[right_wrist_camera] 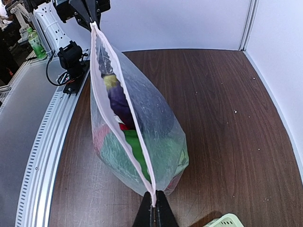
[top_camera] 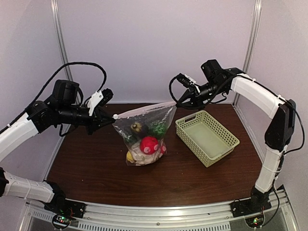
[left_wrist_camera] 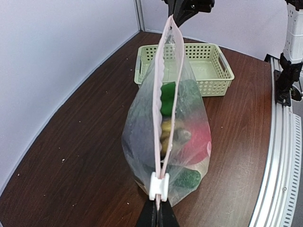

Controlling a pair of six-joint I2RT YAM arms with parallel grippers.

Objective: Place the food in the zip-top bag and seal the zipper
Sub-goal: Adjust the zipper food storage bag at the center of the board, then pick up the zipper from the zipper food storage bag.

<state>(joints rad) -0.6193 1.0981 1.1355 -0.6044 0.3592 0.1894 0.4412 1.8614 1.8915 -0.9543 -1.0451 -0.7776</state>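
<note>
My desk (top_camera: 91, 168) is dark brown wood. Plain white walls (top_camera: 144, 43) close its far edge and both sides, with metal strips (top_camera: 59, 38) at the far corners. A ribbed metal rail (top_camera: 168, 211) lines my near edge.

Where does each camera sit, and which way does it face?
Top external: above, behind the bases, looking down at the clear plastic zip-top bag; left arm, right arm show.
Left wrist: on left arm, faces the pale green lattice basket; left claw shows.
Right wrist: faces toward left arm; right claw shows.
All share the bag.
</note>
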